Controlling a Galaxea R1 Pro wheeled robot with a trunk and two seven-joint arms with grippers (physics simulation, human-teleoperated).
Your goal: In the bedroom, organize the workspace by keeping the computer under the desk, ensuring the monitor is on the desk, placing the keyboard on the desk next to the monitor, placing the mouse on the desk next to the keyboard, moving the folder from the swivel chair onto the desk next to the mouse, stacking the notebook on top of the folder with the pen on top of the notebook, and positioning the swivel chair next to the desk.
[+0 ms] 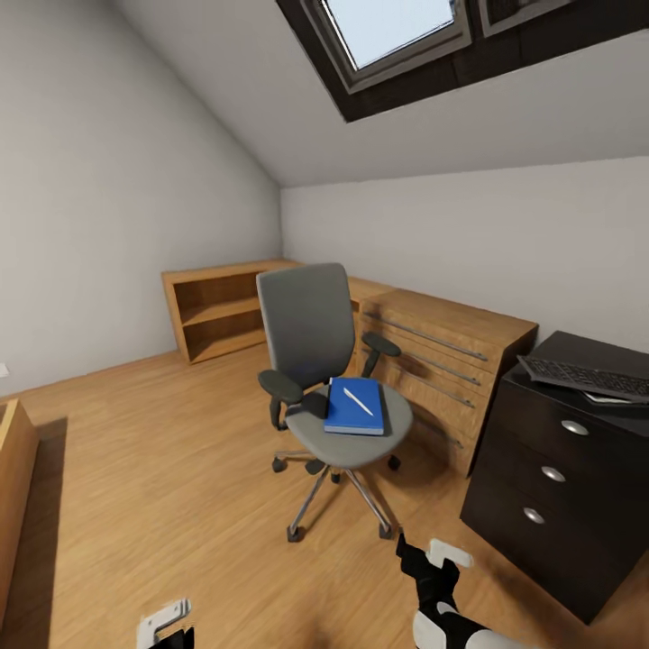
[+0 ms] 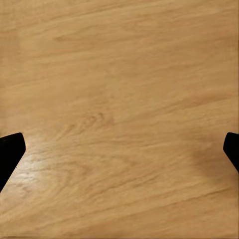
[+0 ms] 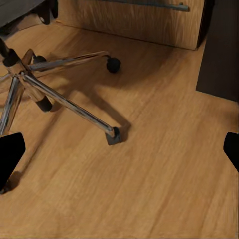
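Folder [image 1: 354, 407] unlabelled, perhaps; pen [image 1: 358, 400] atop.

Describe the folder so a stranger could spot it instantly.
In the middle of the room stands the grey swivel chair, in front of the wooden chest of drawers. On its seat lies the folder: flat, rectangular, bright blue, the only vivid colour there, with a slim white pen resting on top.
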